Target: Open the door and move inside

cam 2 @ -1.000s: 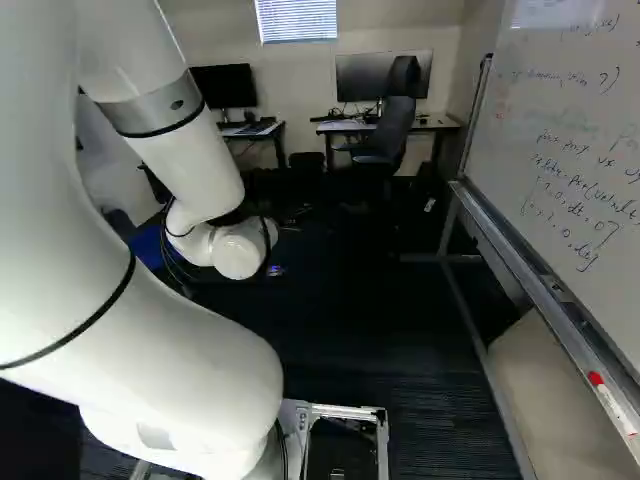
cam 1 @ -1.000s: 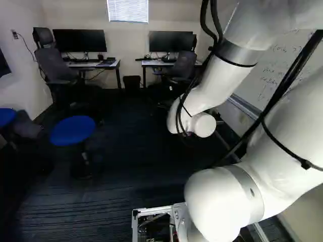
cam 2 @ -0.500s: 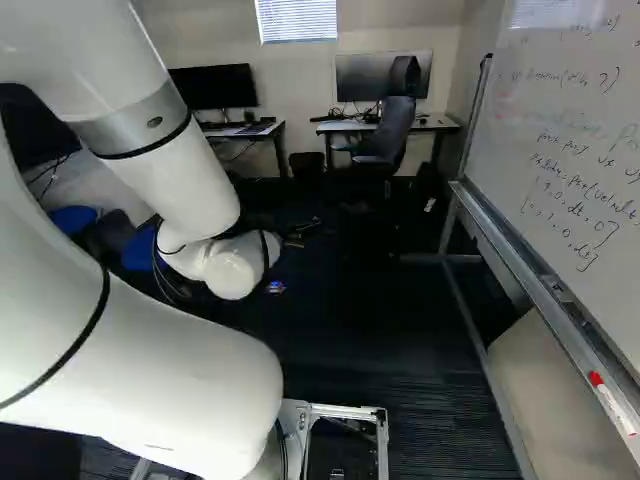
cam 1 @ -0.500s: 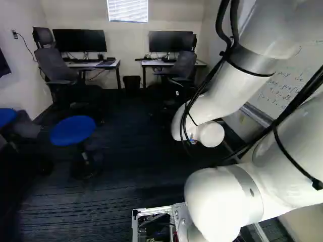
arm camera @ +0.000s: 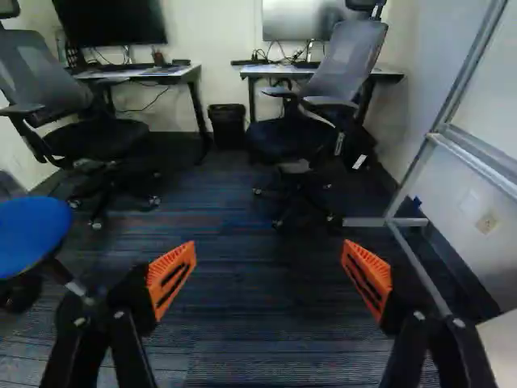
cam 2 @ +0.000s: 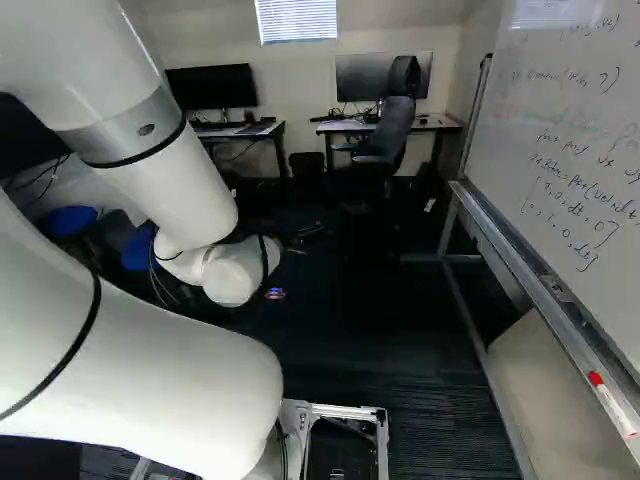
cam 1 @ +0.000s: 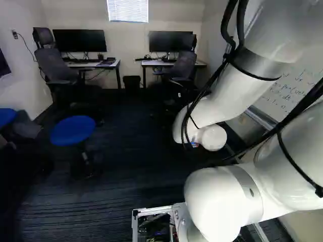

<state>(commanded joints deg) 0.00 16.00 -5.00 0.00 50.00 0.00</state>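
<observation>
No door shows in any view. In the right base view the gripper (cam 2: 310,233) is a dark shape just beyond the white wrist, mostly lost against the dark floor. In the wrist view the gripper (arm camera: 269,257) stands open, its orange pads (arm camera: 171,277) wide apart with nothing between them. Dark carpet (arm camera: 266,323) lies beneath and ahead of the fingers.
Two desks (cam 1: 91,64) (cam 2: 345,127) with monitors stand by the far wall. Office chairs (arm camera: 323,89) and a bin (arm camera: 227,123) are near them. Blue stools (cam 1: 73,130) stand at left; a framed whiteboard (cam 2: 570,150) runs along the right.
The base has not moved. My arm has shifted: its wrist sits lower and slightly farther right in the left base view, and its upper links have swung too.
</observation>
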